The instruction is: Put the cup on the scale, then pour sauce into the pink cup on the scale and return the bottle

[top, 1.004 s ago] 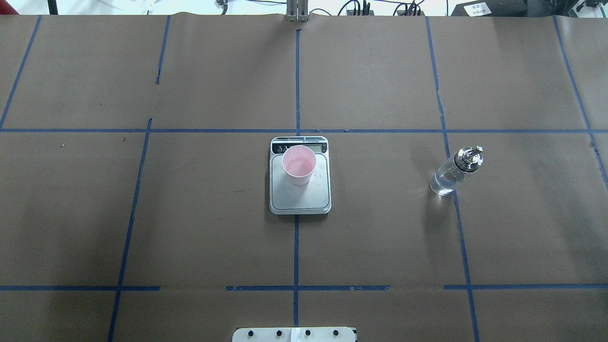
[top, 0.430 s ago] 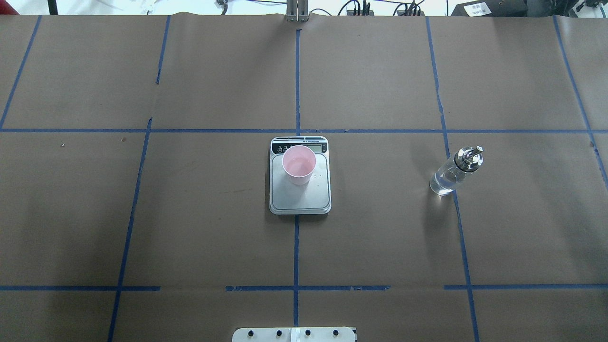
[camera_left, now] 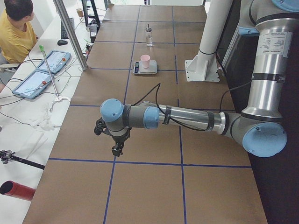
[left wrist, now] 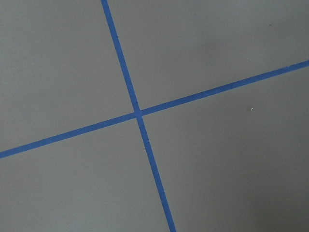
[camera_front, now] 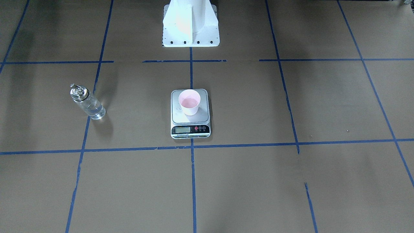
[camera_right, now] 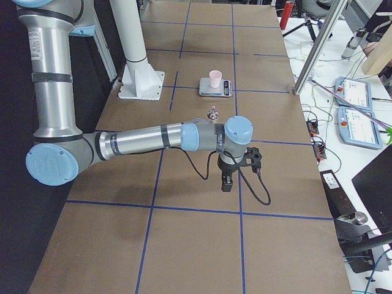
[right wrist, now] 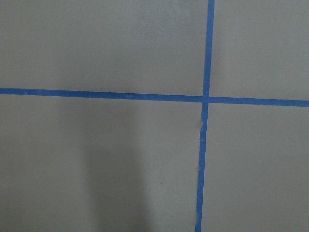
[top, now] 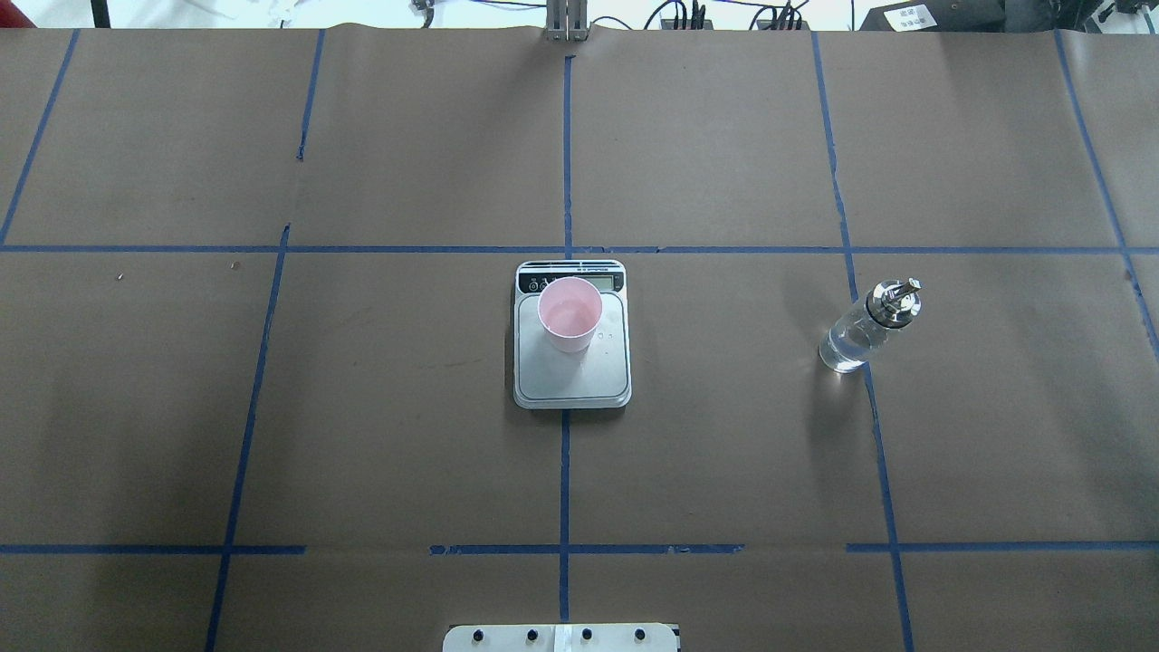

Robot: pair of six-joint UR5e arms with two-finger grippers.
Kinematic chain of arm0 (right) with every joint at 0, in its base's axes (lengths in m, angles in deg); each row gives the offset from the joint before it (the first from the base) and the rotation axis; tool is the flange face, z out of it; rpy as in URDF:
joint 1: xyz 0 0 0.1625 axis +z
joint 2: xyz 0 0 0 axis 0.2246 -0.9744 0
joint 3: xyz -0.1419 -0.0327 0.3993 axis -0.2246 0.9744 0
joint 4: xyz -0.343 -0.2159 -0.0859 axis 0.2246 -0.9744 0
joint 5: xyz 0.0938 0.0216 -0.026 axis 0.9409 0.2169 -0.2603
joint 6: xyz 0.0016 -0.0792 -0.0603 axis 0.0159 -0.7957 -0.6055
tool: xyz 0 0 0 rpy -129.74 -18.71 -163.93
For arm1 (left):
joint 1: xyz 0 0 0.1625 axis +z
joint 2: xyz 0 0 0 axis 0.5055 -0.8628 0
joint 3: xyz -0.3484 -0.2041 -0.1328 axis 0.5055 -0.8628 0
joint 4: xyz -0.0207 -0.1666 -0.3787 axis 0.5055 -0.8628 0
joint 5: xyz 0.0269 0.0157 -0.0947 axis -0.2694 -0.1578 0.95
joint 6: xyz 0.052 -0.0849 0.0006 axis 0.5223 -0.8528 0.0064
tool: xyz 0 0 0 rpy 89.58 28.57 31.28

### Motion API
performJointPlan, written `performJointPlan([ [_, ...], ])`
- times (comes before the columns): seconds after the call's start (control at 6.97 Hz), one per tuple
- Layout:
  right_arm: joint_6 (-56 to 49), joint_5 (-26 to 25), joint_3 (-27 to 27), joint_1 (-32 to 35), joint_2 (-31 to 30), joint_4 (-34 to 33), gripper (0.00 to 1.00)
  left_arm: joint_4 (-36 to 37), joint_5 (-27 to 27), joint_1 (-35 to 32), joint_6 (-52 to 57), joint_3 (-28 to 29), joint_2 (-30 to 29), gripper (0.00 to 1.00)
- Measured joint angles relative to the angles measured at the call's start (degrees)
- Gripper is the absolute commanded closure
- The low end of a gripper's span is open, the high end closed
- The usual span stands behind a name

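- Front-facing: cup (camera_front: 189, 103) upright on scale (camera_front: 190, 129) platform. Bottle (camera_front: 88, 104) upright on surface (camera_front: 258, 181), well apart from scale, on robot's right of it, with clear sauce (camera_front: 94, 110) inside.
- Overhead: same layout.
- Exterior left: left fingers (camera_left: 115, 150) over surface, well apart from scale; opening: cannot tell.
- Exterior right: right fingers (camera_right: 226, 182) well apart from scale; cannot tell.
- Wrist views: surface and blue tape lines (left wrist: 137, 113) only.

Overhead and front cameras face each other steeply down, sharing the scale (top: 572, 376).
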Motion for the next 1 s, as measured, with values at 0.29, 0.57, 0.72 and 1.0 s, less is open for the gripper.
performJointPlan([
  [0.29, 0.0, 0.0, -0.2, 0.0, 0.0, 0.0, 0.00, -0.6, 1.2, -0.1, -8.2, 0.0, 0.4, 0.00],
  [0.57, 0.0, 0.1, -0.4, 0.0, 0.0, 0.0, 0.00, -1.3, 1.0, -0.2, -10.3, 0.0, 1.0, 0.00],
  [0.72, -0.1, 0.1, -0.3, 0.0, 0.0, 0.0, 0.00, -2.1, 0.1, -0.2, -10.5, 0.2, 1.2, 0.00],
  [1.0, -0.1, 0.0, 0.2, 0.0, 0.0, 0.0, 0.00, -2.9, -6.1, -0.4, -10.6, -0.1, 0.8, 0.00],
])
